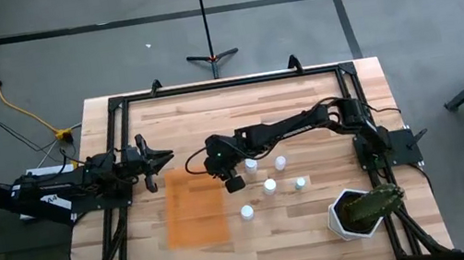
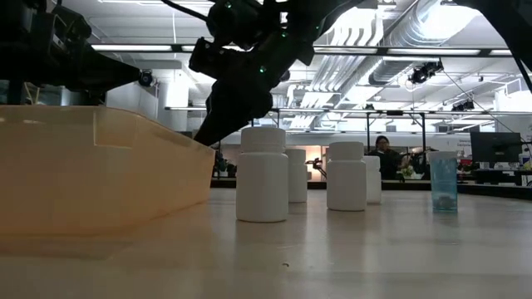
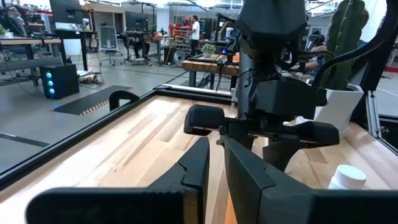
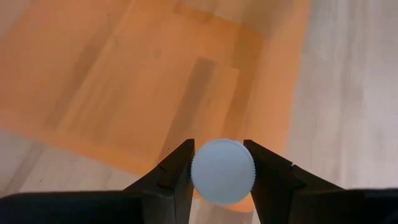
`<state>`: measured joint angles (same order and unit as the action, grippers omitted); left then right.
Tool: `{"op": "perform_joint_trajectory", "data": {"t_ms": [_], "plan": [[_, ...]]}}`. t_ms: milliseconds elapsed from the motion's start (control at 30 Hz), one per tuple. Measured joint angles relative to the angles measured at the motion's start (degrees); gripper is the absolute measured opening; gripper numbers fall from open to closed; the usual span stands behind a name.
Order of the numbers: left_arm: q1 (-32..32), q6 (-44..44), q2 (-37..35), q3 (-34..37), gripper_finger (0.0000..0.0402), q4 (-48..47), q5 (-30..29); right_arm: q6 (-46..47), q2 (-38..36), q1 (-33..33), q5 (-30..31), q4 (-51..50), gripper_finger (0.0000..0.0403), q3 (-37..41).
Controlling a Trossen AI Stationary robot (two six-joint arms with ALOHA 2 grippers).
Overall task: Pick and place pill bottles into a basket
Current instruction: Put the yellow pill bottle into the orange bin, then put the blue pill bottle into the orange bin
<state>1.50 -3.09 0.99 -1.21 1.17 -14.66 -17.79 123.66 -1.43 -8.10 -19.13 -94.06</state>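
the right gripper [image 4: 222, 171], jaws clenched on a pill bottle [image 4: 222, 172], is hanging over the orange basket's [image 1: 191, 213] right edge mid-worktop, apparently in the placing step, needing a release next, while the left gripper [image 1: 157, 160], jaws nearly closed and empty, is waiting near the left edge.

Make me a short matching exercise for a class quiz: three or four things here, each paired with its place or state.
Things:
1. right gripper
2. left gripper
3. orange tray
4. plant pot

States or places:
A. empty, between the arms
B. table's right corner
C. clamped on a pill bottle
D. beside the tray's far left edge, holding nothing

Pairs: 1-C, 2-D, 3-A, 4-B
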Motion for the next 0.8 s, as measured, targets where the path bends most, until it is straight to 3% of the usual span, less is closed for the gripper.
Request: {"op": "perform_joint_trajectory", "data": {"t_ms": [133, 433, 800], "plan": [[0.0, 0.0, 0.0, 0.0, 0.0088, 0.0, 0.0, 1.4, 0.0, 0.0, -2.8, 0.5, 0.0126, 0.0], [0.0, 0.0, 0.0, 0.0, 0.0088, 0.0, 0.0, 1.5, -0.1, 0.0, -3.0, 0.4, 0.0132, 0.0], [0.0, 0.0, 0.0, 0.0, 0.0088, 0.0, 0.0, 2.5, -0.1, -0.1, -2.3, 1.7, 0.0203, 0.0]]}}
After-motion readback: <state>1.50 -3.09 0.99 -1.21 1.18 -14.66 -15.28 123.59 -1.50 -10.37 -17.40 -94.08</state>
